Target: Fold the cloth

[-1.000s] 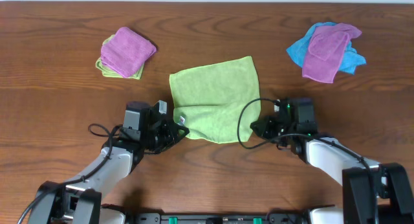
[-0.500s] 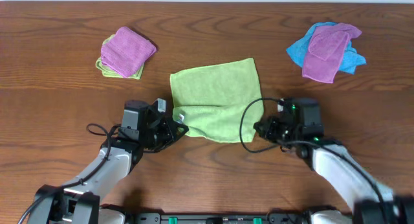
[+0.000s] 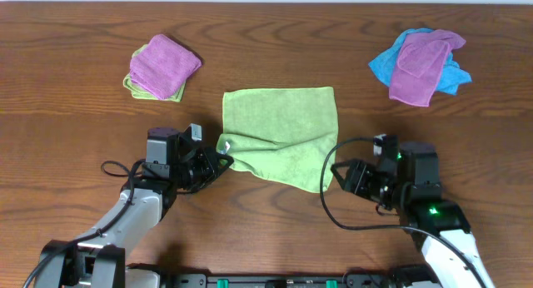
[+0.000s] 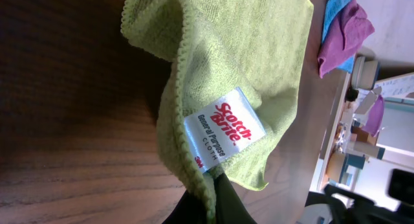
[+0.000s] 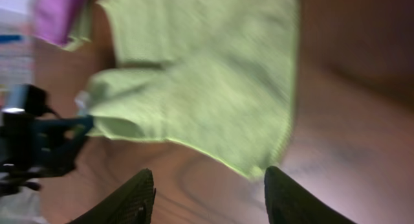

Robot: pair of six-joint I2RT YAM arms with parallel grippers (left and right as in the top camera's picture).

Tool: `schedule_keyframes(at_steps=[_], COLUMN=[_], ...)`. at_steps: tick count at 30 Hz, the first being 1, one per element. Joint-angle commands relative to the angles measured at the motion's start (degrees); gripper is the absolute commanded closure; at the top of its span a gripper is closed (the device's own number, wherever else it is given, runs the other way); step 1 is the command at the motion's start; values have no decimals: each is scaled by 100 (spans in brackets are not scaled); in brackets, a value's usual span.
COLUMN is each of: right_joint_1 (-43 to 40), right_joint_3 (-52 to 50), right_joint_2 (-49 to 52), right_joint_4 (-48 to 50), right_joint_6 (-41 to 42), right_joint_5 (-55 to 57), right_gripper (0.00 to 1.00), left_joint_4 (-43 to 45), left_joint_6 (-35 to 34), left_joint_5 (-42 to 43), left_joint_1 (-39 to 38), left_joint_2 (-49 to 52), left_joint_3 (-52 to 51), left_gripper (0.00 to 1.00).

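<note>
The cloth (image 3: pixel 279 131), lime green, lies half spread in the middle of the table, its near edge rumpled. My left gripper (image 3: pixel 221 158) is shut on the cloth's near left corner, where the white tag (image 3: pixel 223 146) sits. In the left wrist view the cloth (image 4: pixel 226 62) hangs from my left gripper (image 4: pixel 212 199), pinched just below the tag (image 4: pixel 223 130). My right gripper (image 3: pixel 343 178) stands open just off the cloth's near right corner, apart from it. The right wrist view shows the cloth (image 5: pixel 200 81) beyond my empty right gripper (image 5: pixel 210 188).
A purple cloth (image 3: pixel 163 63) lies folded on another green cloth (image 3: pixel 133 86) at the back left. At the back right a purple cloth (image 3: pixel 420 62) lies on a bright blue cloth (image 3: pixel 385 65). My left arm (image 5: pixel 35 136) shows in the right wrist view.
My right gripper has opened, let go of the cloth's near right corner and drawn back toward the near right. My left gripper has shifted only slightly left with its corner.
</note>
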Motion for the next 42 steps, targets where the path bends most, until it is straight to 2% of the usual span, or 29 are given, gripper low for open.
schedule_keyframes(at_steps=[1,12,23,42], right_joint_1=[-26,-26,-24,262], right_joint_3=[15,9,7,7], right_joint_2=[63,1045,2269,3587], right_joint_4=[-330,-531,555,1912], right_joint_6=[-168,-221,-195,164], right_joint_5=[426,603,372,59], right_gripper=[45,46,45,45], left_joint_4=[-11,-11,-13,-9], left_joint_6=[-22,-22,-22,-26], left_joint_5=[103,153,188,258], left_joint_1=[44,48,48,48], left_joint_2=[-61,-59,-59,-59], left_joint_3=[131,131,131,131], left_gripper=[94,94,94,94])
